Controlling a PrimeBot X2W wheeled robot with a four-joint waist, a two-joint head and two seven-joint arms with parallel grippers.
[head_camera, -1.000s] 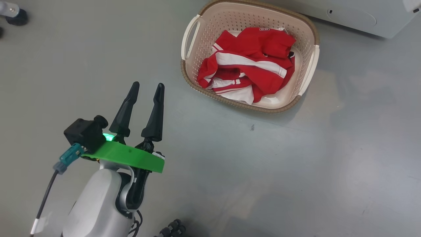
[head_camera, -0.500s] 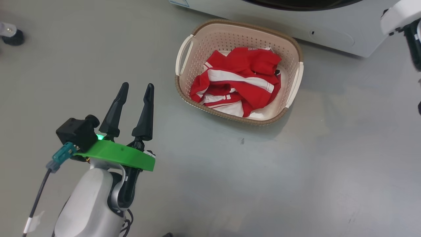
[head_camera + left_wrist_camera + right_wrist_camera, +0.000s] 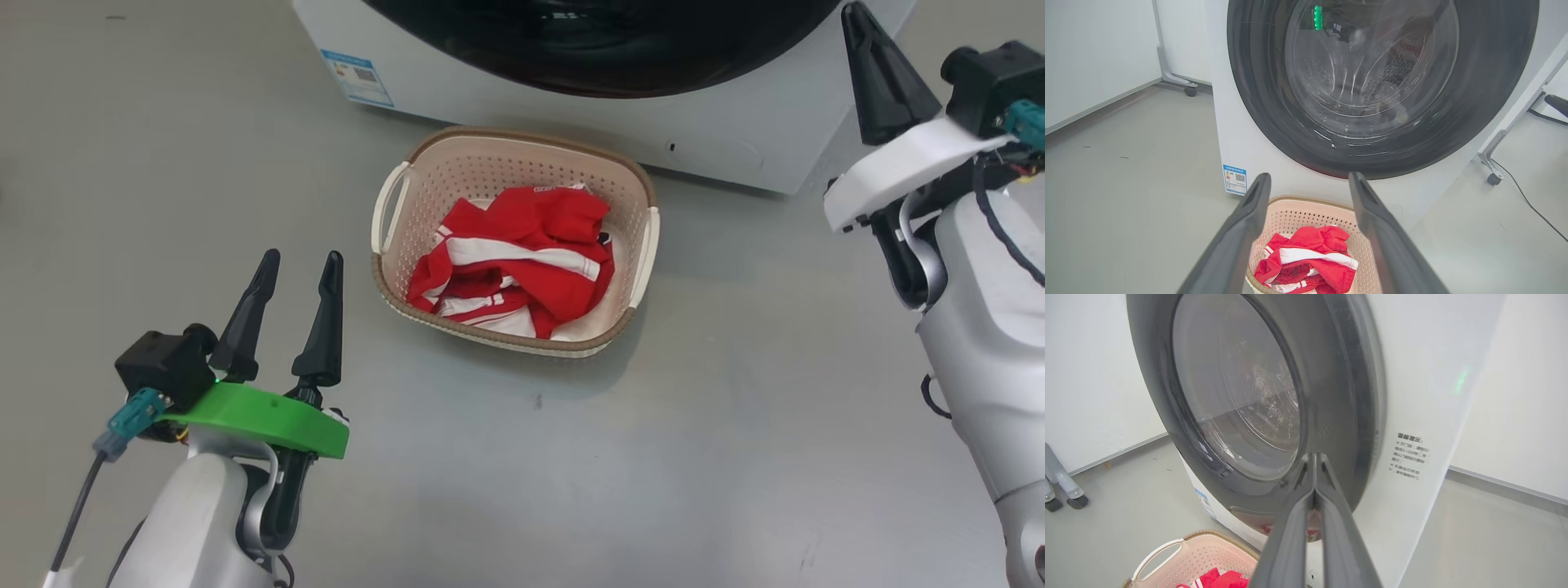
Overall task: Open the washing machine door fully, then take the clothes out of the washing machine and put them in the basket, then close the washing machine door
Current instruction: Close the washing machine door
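Clothes [image 3: 514,261] lie bundled in the basket [image 3: 531,137], which stands on the floor [image 3: 653,449] just in front of the washer [image 3: 735,139]. The door [image 3: 1380,81] sits across the opening with its black rim close against the white front. Whether the latch has caught cannot be told, so the step in hand looks to be the closing push.

The right end effector [image 3: 1314,457] has its fingers pressed together with nothing between them. Its tips are at the door's rim, touching or just short of it. The left end effector [image 3: 300,260] has its fingers apart and empty, and it hovers over the floor to the left of the basket, well apart from the door.

To do this well, use the joined tips as one blunt point. Press on the rim rather than the glass bowl. Drive square into the washer front, because the glossy rim would probably let a slanted push skid off. Press steadily until the rim sits flush all round, then ease straight back.

A red streak [image 3: 1323,172] shows at the door's lower edge. It may be the clothes mirrored in the gloss or a bit of fabric caught there, and that is worth checking before pressing hard. The basket sits below the door and should not hinder it.
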